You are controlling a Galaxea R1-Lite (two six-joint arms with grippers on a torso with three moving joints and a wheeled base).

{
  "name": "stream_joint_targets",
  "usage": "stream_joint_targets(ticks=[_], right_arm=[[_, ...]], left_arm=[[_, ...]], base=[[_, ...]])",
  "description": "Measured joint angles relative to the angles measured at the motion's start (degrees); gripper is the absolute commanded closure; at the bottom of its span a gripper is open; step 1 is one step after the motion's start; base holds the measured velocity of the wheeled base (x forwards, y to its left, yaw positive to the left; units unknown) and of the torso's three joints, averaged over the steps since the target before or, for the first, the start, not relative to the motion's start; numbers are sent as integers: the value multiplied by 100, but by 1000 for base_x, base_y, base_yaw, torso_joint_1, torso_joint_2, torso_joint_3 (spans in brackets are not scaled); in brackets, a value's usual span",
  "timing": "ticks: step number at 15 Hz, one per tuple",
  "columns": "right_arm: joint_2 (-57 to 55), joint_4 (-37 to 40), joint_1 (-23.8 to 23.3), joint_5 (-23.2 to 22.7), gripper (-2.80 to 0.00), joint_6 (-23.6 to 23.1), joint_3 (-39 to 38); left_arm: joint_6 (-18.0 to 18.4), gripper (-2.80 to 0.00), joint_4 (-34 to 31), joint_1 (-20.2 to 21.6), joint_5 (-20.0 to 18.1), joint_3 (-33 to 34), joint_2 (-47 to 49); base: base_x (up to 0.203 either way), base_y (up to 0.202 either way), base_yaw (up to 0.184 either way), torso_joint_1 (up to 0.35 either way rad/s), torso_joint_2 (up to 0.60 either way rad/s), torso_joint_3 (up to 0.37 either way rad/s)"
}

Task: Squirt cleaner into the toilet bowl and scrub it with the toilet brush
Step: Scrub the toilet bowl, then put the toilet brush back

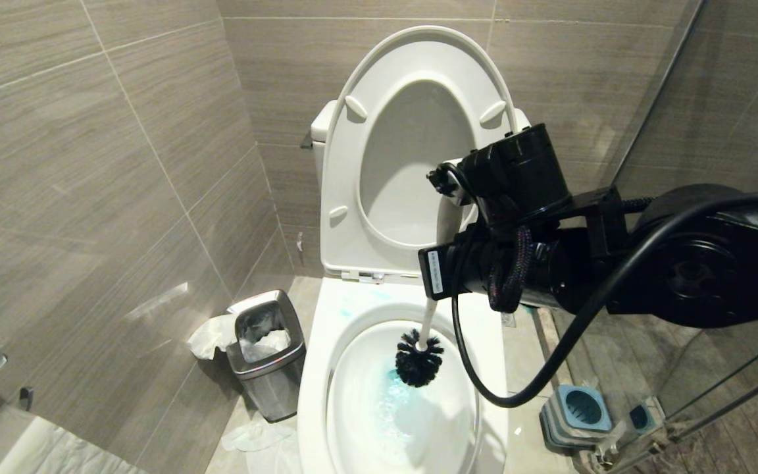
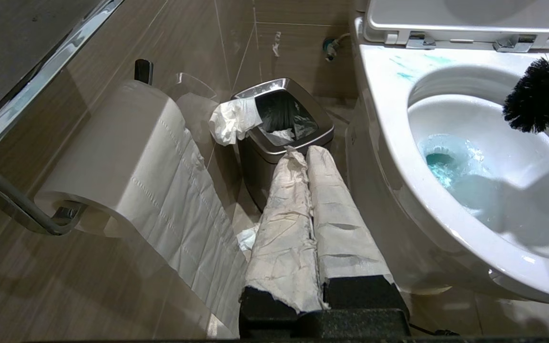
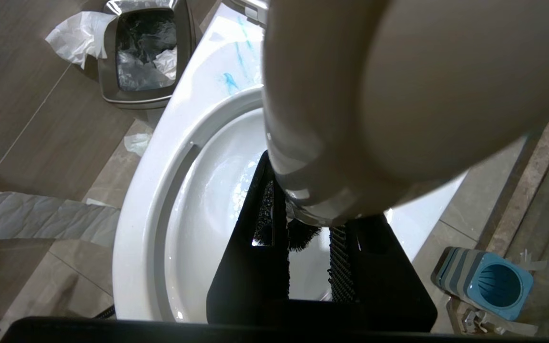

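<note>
The toilet bowl (image 1: 316,368) stands open below me, seat and lid raised. Turquoise cleaner (image 1: 392,388) tints the water, and blue smears mark the rim (image 2: 417,59). My right gripper (image 1: 448,253) is shut on the white handle of the toilet brush (image 1: 426,316) over the bowl. The black bristle head (image 1: 418,359) hangs inside the bowl by its back right wall, above the water. In the right wrist view the handle's rounded end (image 3: 398,95) fills the picture between the black fingers (image 3: 246,247). My left gripper (image 2: 303,157), paper-wrapped, is shut and parked low beside the bowl (image 2: 389,119).
A small steel bin (image 1: 267,355) with tissue hanging over it stands left of the toilet. The blue-grey brush holder (image 1: 580,411) sits on the floor to the right, beside a glass partition (image 1: 682,99). A toilet paper roll (image 2: 122,157) hangs on the left wall.
</note>
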State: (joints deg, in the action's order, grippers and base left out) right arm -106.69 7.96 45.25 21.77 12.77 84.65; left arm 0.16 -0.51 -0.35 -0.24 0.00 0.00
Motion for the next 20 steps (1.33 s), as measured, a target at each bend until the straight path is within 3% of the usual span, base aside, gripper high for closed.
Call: stream_joint_targets(ticks=[15,20], right_arm=[[33,9,-24,203,0,5,121],[244,201,-323,243,0,5,123]], left_arm=[[2,0,-1,0,0,0,0],[2,0,-1,2,0,0,0]], base=[[0,0,0,0,0,0],[0,0,0,0,0,0]])
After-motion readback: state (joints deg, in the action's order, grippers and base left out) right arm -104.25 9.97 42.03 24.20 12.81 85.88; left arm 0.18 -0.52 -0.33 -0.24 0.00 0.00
